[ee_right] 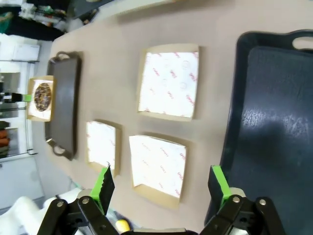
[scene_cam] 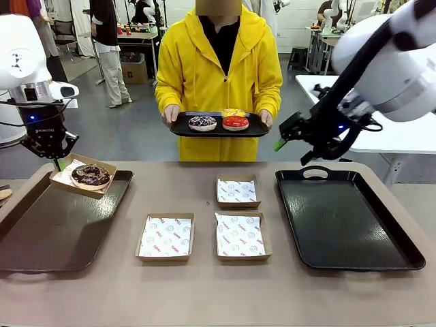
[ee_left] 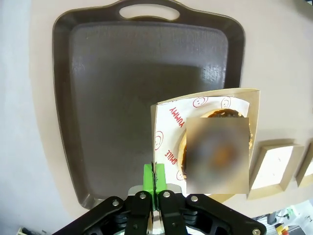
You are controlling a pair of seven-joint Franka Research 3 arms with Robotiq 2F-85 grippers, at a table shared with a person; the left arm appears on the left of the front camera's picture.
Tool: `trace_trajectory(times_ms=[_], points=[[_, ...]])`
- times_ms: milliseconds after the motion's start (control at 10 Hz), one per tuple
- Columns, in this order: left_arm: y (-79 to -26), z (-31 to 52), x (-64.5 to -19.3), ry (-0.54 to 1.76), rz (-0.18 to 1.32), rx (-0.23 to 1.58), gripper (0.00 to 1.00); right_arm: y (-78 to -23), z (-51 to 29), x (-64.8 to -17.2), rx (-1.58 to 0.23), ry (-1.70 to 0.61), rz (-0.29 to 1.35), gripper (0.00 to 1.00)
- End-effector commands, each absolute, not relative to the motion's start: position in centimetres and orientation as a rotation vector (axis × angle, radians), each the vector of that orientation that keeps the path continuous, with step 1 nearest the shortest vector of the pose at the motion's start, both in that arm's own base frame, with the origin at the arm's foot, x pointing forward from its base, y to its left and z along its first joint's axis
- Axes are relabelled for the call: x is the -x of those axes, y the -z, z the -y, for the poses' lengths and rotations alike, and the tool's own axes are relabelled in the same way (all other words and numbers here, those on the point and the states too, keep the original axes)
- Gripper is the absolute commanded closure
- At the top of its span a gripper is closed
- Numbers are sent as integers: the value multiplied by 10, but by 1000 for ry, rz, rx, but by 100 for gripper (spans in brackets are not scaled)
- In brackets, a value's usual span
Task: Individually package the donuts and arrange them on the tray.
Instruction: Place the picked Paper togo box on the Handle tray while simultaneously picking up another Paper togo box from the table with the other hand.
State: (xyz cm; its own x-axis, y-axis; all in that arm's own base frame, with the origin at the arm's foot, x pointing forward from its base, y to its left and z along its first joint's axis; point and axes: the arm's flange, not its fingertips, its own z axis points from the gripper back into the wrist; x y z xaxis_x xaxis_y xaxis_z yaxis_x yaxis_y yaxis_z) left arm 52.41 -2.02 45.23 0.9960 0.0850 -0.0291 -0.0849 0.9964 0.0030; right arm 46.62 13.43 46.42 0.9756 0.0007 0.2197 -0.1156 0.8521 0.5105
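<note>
Left jaws on square cardboard box (ee_left: 195,103)

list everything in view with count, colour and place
chocolate donut: 1, dark, in held box
held box: 1, brown, over brown tray's edge
other donuts: 3, sprinkled, red, yellow, on small tray
small tray: 1, black, held by person
empty boxes: 3, brown, white paper, mid-table
brown tray: 1, table left
black tray: 1, table right
person: 1, yellow hoodie, far side
left gripper: shut on held box
right gripper: open, raised near black tray
</note>
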Motion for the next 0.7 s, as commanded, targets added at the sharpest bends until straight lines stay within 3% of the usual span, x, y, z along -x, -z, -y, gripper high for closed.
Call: trace_trajectory(times_ms=[0,400,600], points=[[-438,0,-535,-85,-24,-30,99,-457,-174,-500,-408,-45,165,0],[-405,-21,-546,-72,-41,-30,99,-426,-225,-544,-282,17,131,0],[-416,-11,-540,-78,-36,-25,99,-406,-245,-564,-199,44,118,0]])
